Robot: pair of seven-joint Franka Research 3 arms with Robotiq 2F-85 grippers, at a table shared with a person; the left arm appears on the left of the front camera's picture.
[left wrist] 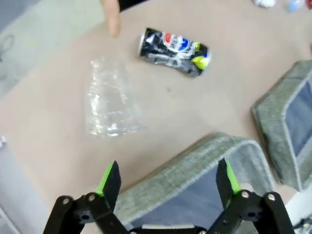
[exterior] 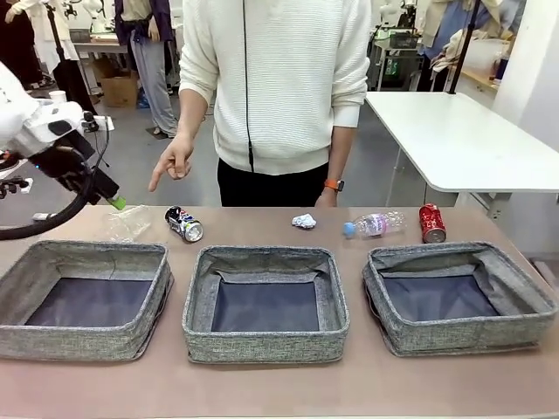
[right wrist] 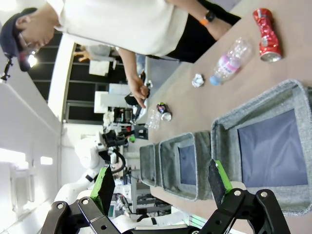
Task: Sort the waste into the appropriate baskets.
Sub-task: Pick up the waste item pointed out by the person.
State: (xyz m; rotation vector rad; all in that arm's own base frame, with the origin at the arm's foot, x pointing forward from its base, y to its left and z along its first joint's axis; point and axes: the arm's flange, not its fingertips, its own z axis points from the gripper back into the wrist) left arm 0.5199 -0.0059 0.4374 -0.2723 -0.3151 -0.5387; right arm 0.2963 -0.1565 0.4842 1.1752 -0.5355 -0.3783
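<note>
Clear bottle [exterior: 376, 224] lying crosswise, cap leftward | red can [exterior: 431, 223] lying end-on | both jaws spread

Bright, even light covers the desk [exterior: 279, 388]; shadows are faint, darkest inside the baskets [exterior: 266, 336]. The left wrist view is blurred, smearing the printed can [left wrist: 175, 51]. The right wrist view has glare at its left edge and bent lines.

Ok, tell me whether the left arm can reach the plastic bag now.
Probably yes: the left tool is open near the bag, with bare table between them; the person's finger is off it.
</note>
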